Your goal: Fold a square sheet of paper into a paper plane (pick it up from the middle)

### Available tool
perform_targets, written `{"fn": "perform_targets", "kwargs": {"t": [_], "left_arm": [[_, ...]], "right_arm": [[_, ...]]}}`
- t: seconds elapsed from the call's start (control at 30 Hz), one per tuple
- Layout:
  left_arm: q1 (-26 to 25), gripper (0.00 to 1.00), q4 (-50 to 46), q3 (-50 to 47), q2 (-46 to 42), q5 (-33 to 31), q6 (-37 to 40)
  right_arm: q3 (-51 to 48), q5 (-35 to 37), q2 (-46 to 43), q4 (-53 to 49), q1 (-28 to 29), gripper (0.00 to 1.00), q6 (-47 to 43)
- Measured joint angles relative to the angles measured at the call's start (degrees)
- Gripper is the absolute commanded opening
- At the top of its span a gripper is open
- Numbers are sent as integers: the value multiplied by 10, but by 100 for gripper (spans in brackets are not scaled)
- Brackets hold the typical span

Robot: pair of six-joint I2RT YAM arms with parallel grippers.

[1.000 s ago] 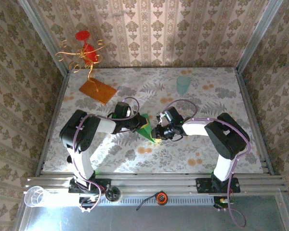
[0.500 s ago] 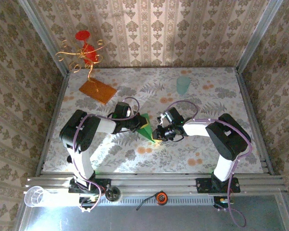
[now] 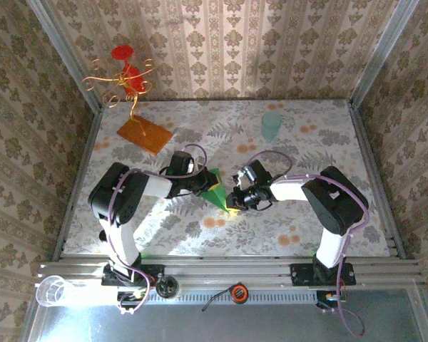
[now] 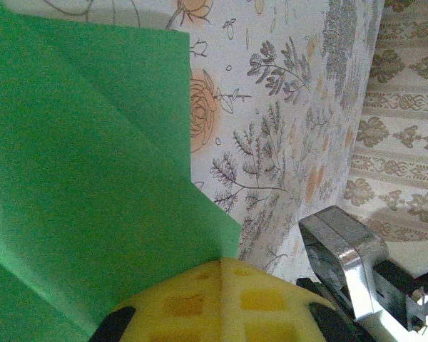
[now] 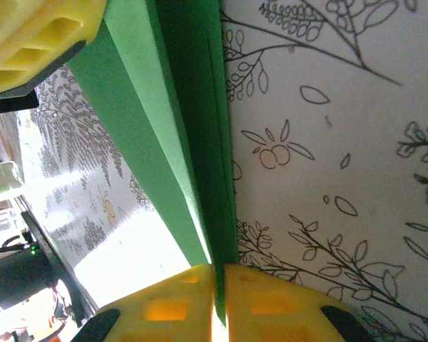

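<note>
The green paper plane [image 3: 216, 191] lies folded on the flowered table [image 3: 314, 228], between my two grippers. My left gripper [image 3: 202, 182] has its yellow pads [image 4: 185, 303] pressed together at the paper's edge [image 4: 93, 157]. No paper shows in the seam between them. My right gripper [image 3: 232, 200] comes in from the right, and its pads [image 5: 164, 306] are shut on the paper's folded ridge [image 5: 164, 121], with green showing between them. A yellow finger of the left gripper [image 5: 36, 35] sits over the far end of that ridge.
An orange-brown board [image 3: 144, 133] lies at the back left below a gold wire stand with red ornaments [image 3: 125, 78]. A teal cup [image 3: 271, 125] stands at the back right. A clear cup [image 3: 51, 291] and a tape measure [image 3: 237, 291] sit on the near rail.
The right gripper has closed onto the paper's folded ridge and edged slightly toward the near rail. The left arm and the paper have stayed where they were.
</note>
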Motion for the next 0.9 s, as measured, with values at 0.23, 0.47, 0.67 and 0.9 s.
{"fn": "perform_targets", "kwargs": {"t": [0.23, 0.47, 0.67, 0.9], "left_arm": [[3, 5, -7, 0, 0, 0, 0], [12, 5, -23, 10, 0, 0, 9], [17, 5, -39, 16, 0, 0, 20], [21, 5, -51, 24, 3, 0, 30]], "right_arm": [[0, 0, 0, -5, 0, 14, 0], [7, -2, 3, -18, 0, 13, 0], [10, -2, 4, -27, 0, 13, 0], [12, -2, 4, -29, 0, 13, 0]]}}
